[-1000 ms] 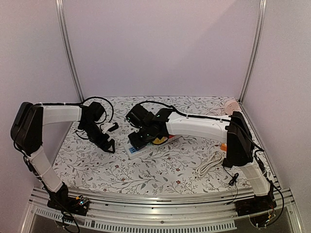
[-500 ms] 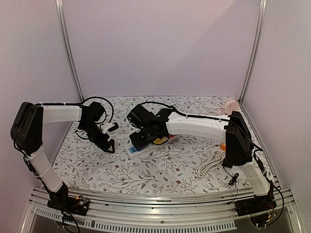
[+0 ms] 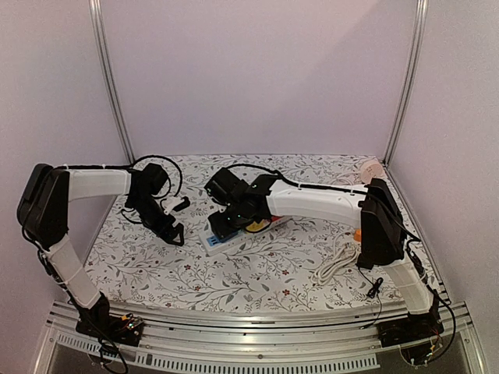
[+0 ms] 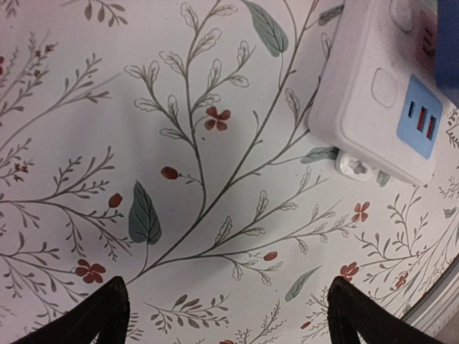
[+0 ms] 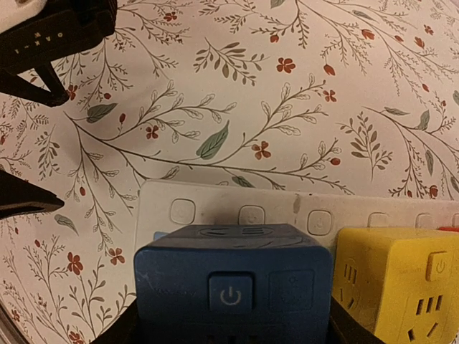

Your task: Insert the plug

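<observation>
A white power strip (image 3: 222, 238) lies mid-table; it shows in the right wrist view (image 5: 287, 208) and in the left wrist view (image 4: 373, 93). My right gripper (image 3: 224, 224) is shut on a blue cube plug (image 5: 233, 283) and holds it on the strip's left end, beside a yellow cube plug (image 5: 398, 276) that sits on the strip. Whether the blue plug's pins are in the socket is hidden. My left gripper (image 3: 175, 232) is open and empty, low over the cloth just left of the strip; its black fingertips (image 4: 93, 315) show at the bottom of its view.
A floral cloth (image 3: 257, 269) covers the table. A coiled white cable (image 3: 337, 262) lies at the right, near the right arm. A pink round object (image 3: 373, 168) sits at the back right corner. An orange item (image 3: 357, 234) shows by the right arm.
My right gripper with the blue plug has shifted slightly, staying over the strip's left end. The left arm has barely moved.
</observation>
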`<action>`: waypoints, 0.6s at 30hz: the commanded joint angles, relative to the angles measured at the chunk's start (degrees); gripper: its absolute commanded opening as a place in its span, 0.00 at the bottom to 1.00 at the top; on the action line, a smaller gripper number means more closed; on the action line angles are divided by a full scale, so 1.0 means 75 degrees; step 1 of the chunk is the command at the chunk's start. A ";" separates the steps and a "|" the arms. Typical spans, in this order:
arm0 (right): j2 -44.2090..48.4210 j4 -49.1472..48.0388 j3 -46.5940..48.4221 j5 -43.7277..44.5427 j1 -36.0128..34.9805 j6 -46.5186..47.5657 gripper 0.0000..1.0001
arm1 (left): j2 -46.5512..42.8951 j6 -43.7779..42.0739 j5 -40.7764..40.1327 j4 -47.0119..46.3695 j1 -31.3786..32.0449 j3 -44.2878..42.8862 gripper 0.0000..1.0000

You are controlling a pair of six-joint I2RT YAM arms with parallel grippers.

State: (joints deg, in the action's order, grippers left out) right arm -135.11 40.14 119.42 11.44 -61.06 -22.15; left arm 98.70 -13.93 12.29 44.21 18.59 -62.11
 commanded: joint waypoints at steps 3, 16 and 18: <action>-0.0203 0.0431 -0.0346 0.0730 0.0105 0.0112 0.00 | 0.0012 -0.0112 -0.0046 -0.0035 0.0042 -0.0062 0.95; 0.0173 0.0501 -0.0451 0.0185 0.0315 0.0596 0.00 | -0.0075 -0.0982 0.1265 -0.0192 0.0251 -0.0367 0.89; 0.0240 0.0499 -0.0491 0.0373 0.0335 0.0539 0.00 | -0.0023 -0.1159 0.1324 -0.0549 0.0476 -0.0315 0.88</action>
State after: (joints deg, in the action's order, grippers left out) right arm -134.47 39.24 118.15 12.36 -60.84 -17.74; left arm 98.70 -18.11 17.41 43.92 19.22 -63.61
